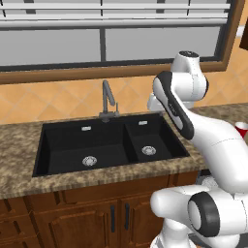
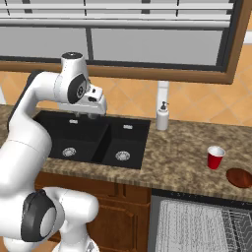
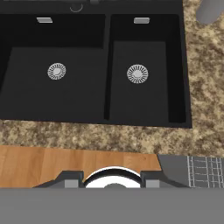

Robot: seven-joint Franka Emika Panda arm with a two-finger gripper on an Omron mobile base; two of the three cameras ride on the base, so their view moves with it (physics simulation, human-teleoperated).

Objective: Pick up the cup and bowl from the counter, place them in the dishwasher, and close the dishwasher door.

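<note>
Cup [image 2: 215,157] and bowl [image 2: 239,177] stand untouched on the tabletop [image 2: 187,147], right of the sink [image 2: 93,140], just above the open dishwasher [image 2: 197,224] with its rack showing. The hand [image 2: 84,115] hovers over the sink, holding nothing; its jaw spacing cannot be told. All steps remain.
</note>
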